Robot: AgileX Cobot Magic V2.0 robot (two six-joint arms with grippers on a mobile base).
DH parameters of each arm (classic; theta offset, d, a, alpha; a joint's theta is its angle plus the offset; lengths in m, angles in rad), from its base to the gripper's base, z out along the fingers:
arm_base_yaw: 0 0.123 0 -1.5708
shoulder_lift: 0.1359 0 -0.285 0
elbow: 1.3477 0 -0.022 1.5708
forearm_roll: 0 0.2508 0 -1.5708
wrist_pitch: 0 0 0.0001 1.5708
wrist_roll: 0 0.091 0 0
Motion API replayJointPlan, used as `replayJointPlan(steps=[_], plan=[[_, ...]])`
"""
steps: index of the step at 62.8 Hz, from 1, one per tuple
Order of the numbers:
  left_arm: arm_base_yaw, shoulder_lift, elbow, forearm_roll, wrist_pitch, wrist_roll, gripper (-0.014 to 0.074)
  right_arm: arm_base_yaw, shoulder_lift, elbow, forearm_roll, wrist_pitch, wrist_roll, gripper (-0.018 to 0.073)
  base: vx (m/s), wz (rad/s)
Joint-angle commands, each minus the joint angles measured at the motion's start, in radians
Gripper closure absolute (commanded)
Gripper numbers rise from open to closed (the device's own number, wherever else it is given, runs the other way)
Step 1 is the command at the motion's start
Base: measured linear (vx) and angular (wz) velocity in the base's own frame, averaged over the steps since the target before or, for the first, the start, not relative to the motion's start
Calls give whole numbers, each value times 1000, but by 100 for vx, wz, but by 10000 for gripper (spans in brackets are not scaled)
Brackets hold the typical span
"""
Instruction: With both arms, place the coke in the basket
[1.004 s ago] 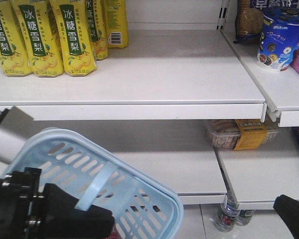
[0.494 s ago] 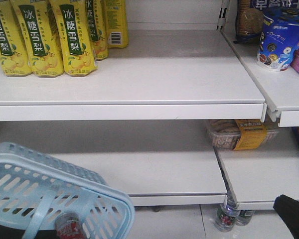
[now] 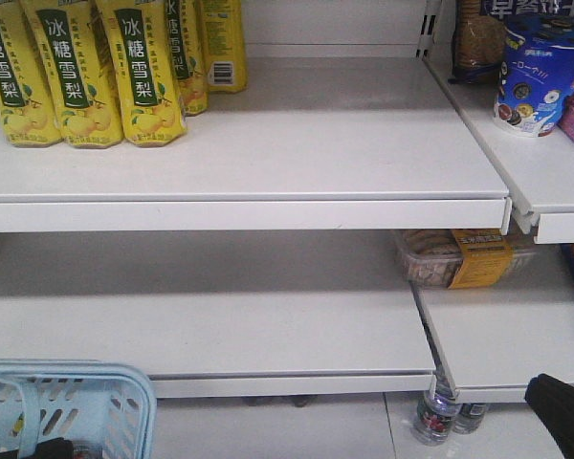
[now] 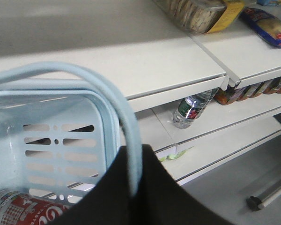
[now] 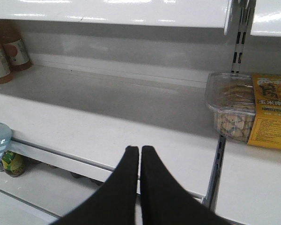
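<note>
Lowered since a second ago, your basket hangs by its handle from the left fingers, coke inside; right fingers pressed together, empty.

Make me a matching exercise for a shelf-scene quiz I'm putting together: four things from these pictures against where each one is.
Things:
1. coke
2. yellow bottles
3. right gripper
4. clear snack box

Places or states:
A. top shelf, left
B. inside the basket
C. lower shelf, right of the upright
D. shut, holding nothing

Pairs: 1-B, 2-A, 3-D, 4-C
</note>
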Motion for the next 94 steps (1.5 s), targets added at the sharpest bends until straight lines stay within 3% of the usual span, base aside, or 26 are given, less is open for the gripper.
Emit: replayJointPlan(steps=[1, 11, 24, 41, 54, 62, 74, 84, 94], plan=[[-4, -3, 34, 26, -151, -31, 603, -1, 7, -26, 19, -47, -4, 564, 0, 0], [-4, -3, 125, 41, -222, -65, 603, -1, 7, -26, 19, -47, -4, 564, 0, 0], [-4, -3, 148, 212, -272, -99, 603, -1, 7, -26, 19, -47, -4, 564, 0, 0], [-2, -6, 149, 228, -333, -98, 603, -1, 7, -26, 19, -47, -4, 564, 0, 0], [30, -185, 149, 228, -317, -90, 603, -1, 7, -26, 19, -47, -4, 564, 0, 0], [98, -355, 149, 228, -235, -89, 603, -1, 7, -26, 19, -47, -4, 564, 0, 0], [272, -519, 149, 265, -60, -90, 603, -1, 7, -26, 19, -47, -4, 564, 0, 0], [404, -511, 149, 279, -66, -101, 603, -1, 7, -26, 19, -47, -4, 564, 0, 0], [447, -511, 149, 279, -123, -127, 603, -1, 7, -26, 19, -47, -4, 564, 0, 0]])
